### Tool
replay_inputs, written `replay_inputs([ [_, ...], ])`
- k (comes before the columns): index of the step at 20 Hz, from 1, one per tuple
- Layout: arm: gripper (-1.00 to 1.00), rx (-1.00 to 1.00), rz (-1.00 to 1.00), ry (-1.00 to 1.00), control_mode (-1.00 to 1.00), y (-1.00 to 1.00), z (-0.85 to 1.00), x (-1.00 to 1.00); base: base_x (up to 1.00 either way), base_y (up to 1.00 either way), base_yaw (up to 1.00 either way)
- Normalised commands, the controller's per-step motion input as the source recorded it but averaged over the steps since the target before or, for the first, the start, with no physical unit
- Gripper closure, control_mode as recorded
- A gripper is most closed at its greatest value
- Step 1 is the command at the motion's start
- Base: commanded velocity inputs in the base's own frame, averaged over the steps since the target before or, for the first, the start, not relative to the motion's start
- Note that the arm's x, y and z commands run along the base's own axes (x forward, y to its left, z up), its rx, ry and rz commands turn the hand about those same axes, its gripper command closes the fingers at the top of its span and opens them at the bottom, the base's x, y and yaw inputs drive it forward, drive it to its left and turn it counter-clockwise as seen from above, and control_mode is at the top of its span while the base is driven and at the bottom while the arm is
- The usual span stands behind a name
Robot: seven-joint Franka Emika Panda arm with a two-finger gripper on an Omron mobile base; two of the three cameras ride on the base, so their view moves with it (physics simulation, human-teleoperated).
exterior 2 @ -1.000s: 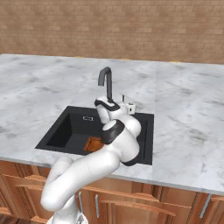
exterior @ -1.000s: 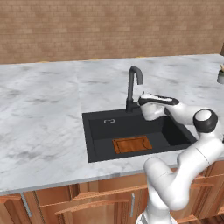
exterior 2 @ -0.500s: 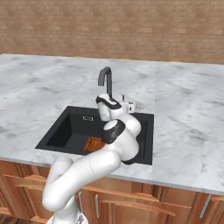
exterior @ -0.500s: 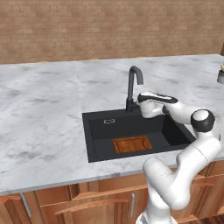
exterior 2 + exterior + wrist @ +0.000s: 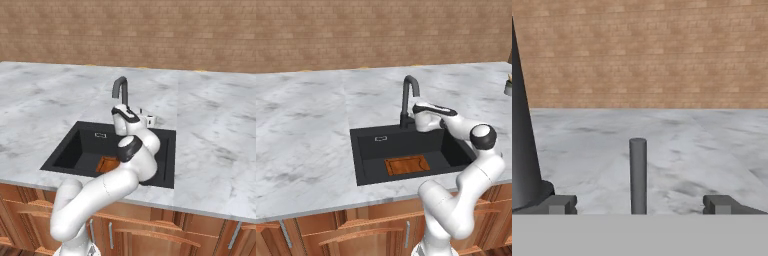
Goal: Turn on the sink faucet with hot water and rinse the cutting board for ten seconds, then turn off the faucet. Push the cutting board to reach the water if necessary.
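Matte black sink faucet (image 5: pixel 408 97) lever (image 5: pixel 638 175) upright between parted gripper (image 5: pixel 639 204) fingertips; wooden cutting board (image 5: pixel 407 165) flat in sink (image 5: pixel 368 160).

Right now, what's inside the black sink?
Inside the sink, the cutting board lies flat on the bottom near the front wall, and a small pale drain mark shows farther back. No water is running. The arm covers part of the basin's right side.

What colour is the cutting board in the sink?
Orange-brown wood with a darker groove near its edge; the cutting board shows best in the left base view.
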Motion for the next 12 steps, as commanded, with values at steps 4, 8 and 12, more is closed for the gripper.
replay_inputs([
  [4,-1.00,0.00,0.00,0.00,-1.00,0.00,0.00,0.13,0.00,0.00,0.00],
  [8,-1.00,0.00,0.00,0.00,-1.00,0.00,0.00,0.14,0.00,0.00,0.00],
  [12,-1.00,0.00,0.00,0.00,-1.00,0.00,0.00,0.13,0.00,0.00,0.00],
])
